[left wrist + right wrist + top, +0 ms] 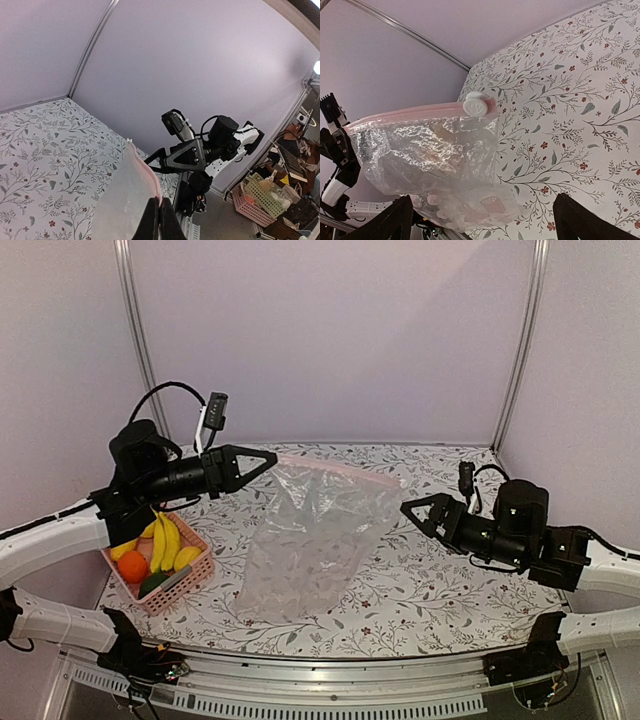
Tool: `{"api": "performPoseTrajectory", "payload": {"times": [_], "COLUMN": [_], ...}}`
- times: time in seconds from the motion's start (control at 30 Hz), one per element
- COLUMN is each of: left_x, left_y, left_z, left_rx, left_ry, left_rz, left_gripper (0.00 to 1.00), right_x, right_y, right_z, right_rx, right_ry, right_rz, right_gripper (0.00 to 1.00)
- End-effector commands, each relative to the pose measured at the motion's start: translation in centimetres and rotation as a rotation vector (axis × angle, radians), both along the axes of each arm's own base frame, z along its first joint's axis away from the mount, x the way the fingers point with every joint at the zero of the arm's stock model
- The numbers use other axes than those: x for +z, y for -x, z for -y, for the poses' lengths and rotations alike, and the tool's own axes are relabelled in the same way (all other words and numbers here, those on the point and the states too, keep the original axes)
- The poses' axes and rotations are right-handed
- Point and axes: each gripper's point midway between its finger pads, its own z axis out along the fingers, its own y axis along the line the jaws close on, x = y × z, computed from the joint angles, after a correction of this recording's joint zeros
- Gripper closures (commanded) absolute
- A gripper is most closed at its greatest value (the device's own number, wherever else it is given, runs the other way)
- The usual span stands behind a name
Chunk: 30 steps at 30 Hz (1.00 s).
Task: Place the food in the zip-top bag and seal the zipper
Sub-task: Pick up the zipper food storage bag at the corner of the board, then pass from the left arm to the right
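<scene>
The clear crinkly zip-top bag [315, 540] hangs above the flowered table with its mouth at the top. The zipper [340, 468] is a pink strip along that edge, with a white slider [479, 106] near its right end. My left gripper [271, 458] is shut on the bag's top left corner; in the left wrist view its fingers [150, 220] pinch the pink edge [150, 182]. To the right of the bag my right gripper [407, 507] stands open and empty, facing the bag [430, 150]. The food, bananas [165, 540], an orange [132, 566], a lemon piece [187, 557] and a green piece [155, 583], lies in the basket.
The pink slatted basket [192, 583] sits at the table's left near edge, under my left arm. Lilac walls close the back and both sides. In the left wrist view more baskets [250, 200] stand off the table beyond the right arm [220, 145].
</scene>
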Motion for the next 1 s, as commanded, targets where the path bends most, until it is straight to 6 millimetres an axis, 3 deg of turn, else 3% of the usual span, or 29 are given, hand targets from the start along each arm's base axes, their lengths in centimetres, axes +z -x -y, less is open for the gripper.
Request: {"api": "performPoseTrajectory", "payload": {"times": [0.0,0.17,0.37,0.53,0.7,0.97], "left_x": [2.2,3.7,5.0,6.0,6.6,7.4], "left_y": [1.1,2.0,3.1,3.9,4.4,4.9], "left_z": [-0.9,-1.7,-2.0,-2.5,-2.7,-3.0], "left_rx": [-0.016,-0.025,-0.069,-0.083,-0.103,-0.117], "left_ry": [0.027,0.085,0.137,0.158,0.177,0.210], "left_rz": [0.056,0.066,0.066,0.069,0.059,0.059], "left_gripper": [1.00,1.00,1.00,1.00,1.00,1.00], "right_x": [4.1,5.0,4.3,5.8,5.9,10.1], "right_y": [0.4,1.3,0.3,-0.1,-1.4,0.3], "right_z": [-1.9,-3.3,-3.1,-3.1,-3.5,-5.9], "right_rx": [0.090,0.181,0.137,0.141,0.172,0.374], "right_ry": [-0.183,-0.230,-0.192,-0.174,-0.152,-0.213], "right_rz": [0.136,0.186,0.206,0.284,0.315,0.424], "right_gripper": [0.01,0.10,0.17,0.20,0.24,0.34]}}
